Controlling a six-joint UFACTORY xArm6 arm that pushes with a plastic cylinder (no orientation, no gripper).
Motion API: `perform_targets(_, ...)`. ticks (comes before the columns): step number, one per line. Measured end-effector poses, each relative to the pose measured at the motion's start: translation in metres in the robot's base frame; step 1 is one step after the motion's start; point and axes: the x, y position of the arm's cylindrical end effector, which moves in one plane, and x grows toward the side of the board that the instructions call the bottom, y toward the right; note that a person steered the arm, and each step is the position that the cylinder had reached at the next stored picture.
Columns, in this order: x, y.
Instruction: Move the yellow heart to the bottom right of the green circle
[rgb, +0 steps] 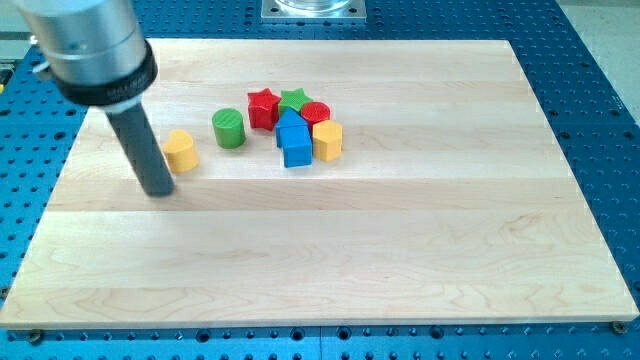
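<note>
Tip (160, 192) of smooth dark rod just left of chunky yellow heart (181, 151), beside ribbed green circle (229, 128)

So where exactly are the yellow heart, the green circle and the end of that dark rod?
yellow heart (181, 151): camera view, its top face.
green circle (228, 128): camera view, its top and side.
my tip (160, 191): camera view, rod's lowest end, left of the heart.

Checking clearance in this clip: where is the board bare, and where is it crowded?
Bare: the whole board below the blocks, and its right side beyond the yellow hexagon. Crowded: the cluster from red star to blue block. Narrow gaps flank the green circle; my tip sits beside the yellow heart.
</note>
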Motion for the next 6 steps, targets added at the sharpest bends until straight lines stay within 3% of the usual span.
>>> perform_targets(1,-0.008,-0.035)
perform_targets(2,-0.016,-0.03)
perform_targets(4,-0.018,0.088)
perform_targets(5,-0.016,0.049)
perform_targets(6,-0.043,0.032)
